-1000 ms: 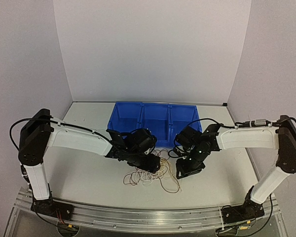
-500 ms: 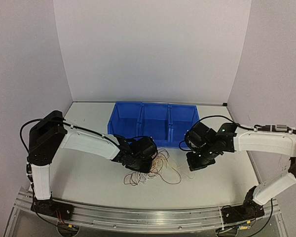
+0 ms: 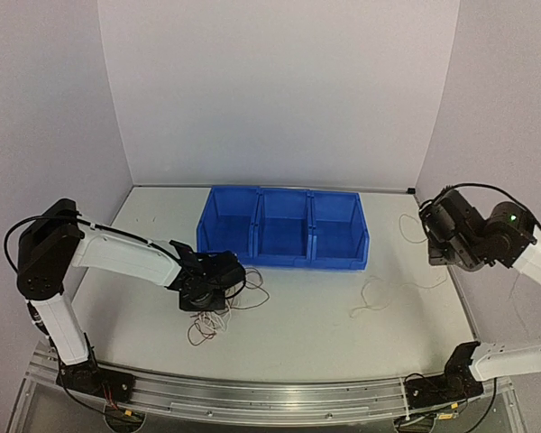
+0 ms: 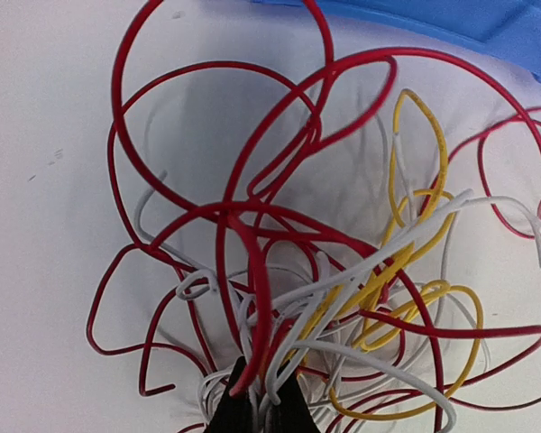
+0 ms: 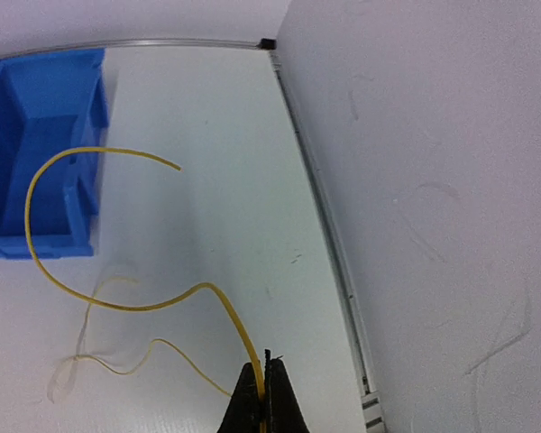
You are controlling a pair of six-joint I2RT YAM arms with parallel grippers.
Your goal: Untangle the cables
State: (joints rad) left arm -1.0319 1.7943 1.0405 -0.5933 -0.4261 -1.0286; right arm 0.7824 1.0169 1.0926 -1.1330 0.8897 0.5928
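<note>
Left wrist view: left gripper [image 4: 257, 410] at the bottom edge, jaws clenched on the root of the cables [image 4: 255, 289]. Red, white and yellow loops fan up the frame toward the blue bins [image 4: 451, 23]. Right wrist: right gripper [image 5: 263, 397] pinches one yellow cable [image 5: 144, 309], which trails well apart from the rest, lower right in the top view. We judge them light, springy and slippery. We'd grip a free end, not mid-loop.

It is a robotics lab cell: plain pale walls [image 3: 279, 90] close around three sides of a white table [image 3: 343, 336], and an aluminium rail [image 3: 270, 395] runs along the table's near edge.
</note>
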